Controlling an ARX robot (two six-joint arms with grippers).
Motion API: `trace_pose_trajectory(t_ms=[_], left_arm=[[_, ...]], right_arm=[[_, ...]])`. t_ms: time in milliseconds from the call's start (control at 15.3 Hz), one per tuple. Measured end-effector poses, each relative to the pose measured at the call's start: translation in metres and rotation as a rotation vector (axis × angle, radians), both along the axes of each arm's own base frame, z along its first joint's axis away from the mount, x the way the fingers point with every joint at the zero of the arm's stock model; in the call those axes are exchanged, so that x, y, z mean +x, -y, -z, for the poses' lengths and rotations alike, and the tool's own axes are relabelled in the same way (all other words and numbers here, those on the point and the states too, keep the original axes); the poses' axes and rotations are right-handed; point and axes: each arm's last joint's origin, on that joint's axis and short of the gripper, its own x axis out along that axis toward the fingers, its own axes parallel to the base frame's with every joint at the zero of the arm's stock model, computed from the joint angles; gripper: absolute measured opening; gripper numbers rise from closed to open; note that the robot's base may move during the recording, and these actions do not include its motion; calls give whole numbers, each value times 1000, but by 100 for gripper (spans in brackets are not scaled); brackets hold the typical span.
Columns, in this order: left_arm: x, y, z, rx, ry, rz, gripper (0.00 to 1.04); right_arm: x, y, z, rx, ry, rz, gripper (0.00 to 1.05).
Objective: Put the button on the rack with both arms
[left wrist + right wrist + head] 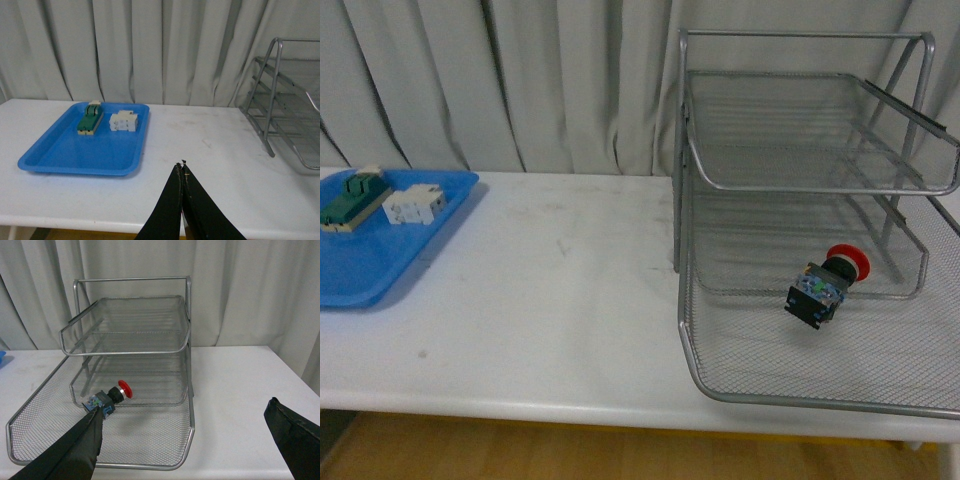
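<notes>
Left hand [182, 170]: black fingers [172, 200] pressed together, nothing between them, low in the centre of the left wrist view, above bare bench [225, 150]. Right hand [184, 410]: fingers spread wide, one dark finger [75, 450] at lower left of the right wrist view, the other at lower right, nothing clamped.

Button [830, 280] at lower right of the front view, lying tilted on its side on the mesh of the lowest tier of the rack [678, 150], red cap toward the upper right, black body with bluish details toward the lower left. In the right wrist view, same button [110, 397] left of centre, just beside the tip of the lower-left finger; touching or apart, cannot tell. Upper two tiers of the rack [125, 352] bare of parts.

Rack standing on the right part of the white bench [550, 300]. Well apart, at the left edge of the front view, a blue tray [380, 260] with a green-and-cream block [353, 198] and, just beside it, a white block [413, 203]. Pale curtain [520, 80] across the top, behind everything.
</notes>
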Motion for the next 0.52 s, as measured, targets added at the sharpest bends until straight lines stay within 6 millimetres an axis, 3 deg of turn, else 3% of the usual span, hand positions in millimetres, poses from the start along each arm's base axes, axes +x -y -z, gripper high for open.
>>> trace_pose_trajectory(t_ms=[65,392,523], left_arm=[[0,0,-1,0,6,2,3],[0,0,0,2,4,2,64],[0,0,0,2,4,2,89]], right_arm=[[0,0,0,0,-1,0,98],[1,0,-2,-10,16,-20,98],[18,2,-19,-35,60,-78,98]])
